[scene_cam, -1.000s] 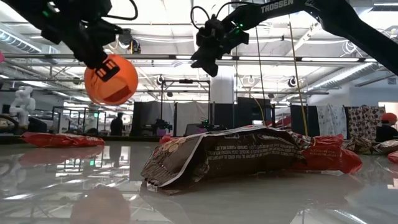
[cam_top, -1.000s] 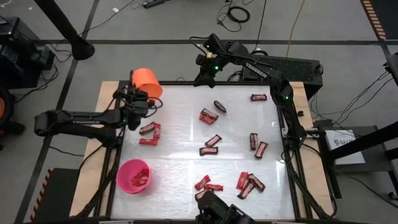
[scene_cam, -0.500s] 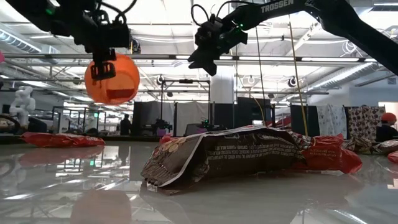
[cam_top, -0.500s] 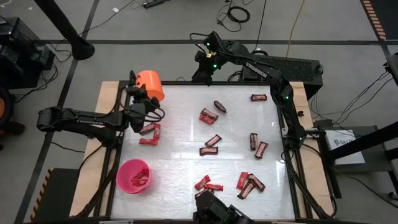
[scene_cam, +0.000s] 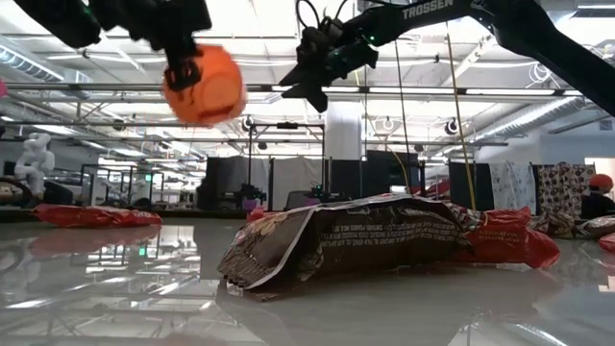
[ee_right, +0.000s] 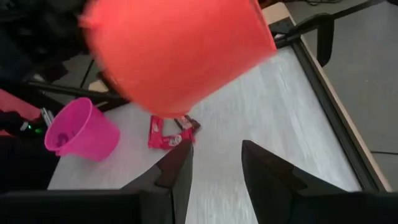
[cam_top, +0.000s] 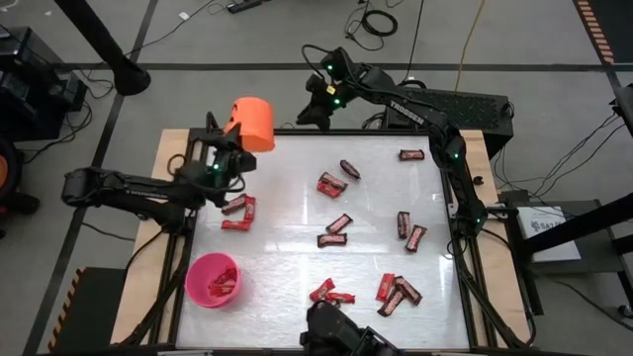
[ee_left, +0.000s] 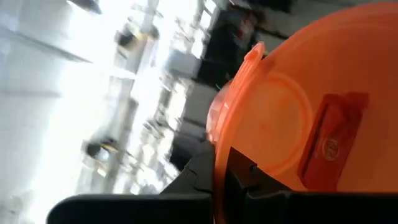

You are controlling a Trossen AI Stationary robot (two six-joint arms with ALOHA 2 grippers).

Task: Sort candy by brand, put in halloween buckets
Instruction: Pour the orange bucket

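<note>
Left gripper (cam_top: pixel 220 148): clamped on orange bucket (cam_top: pixel 253 124), held tipped above the table's far-left corner. Right gripper (cam_top: pixel 309 112): half open, nothing held, positioned beside the bucket.

desk (cam_top: pixel 287 213): white, glossy top, wood edges | resting on it: pink bucket (cam_top: pixel 213 280) at near-left corner | candy bars (cam_top: pixel 331 184) scattered, red and dark, across middle and right

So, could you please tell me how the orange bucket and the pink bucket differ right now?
The orange bucket is held in the air, tipped on its side, by the left end effector; the pink bucket stands upright on the table, untouched. The orange one shows a single red bar inside; the pink one holds several. Both are small round pails.
</note>
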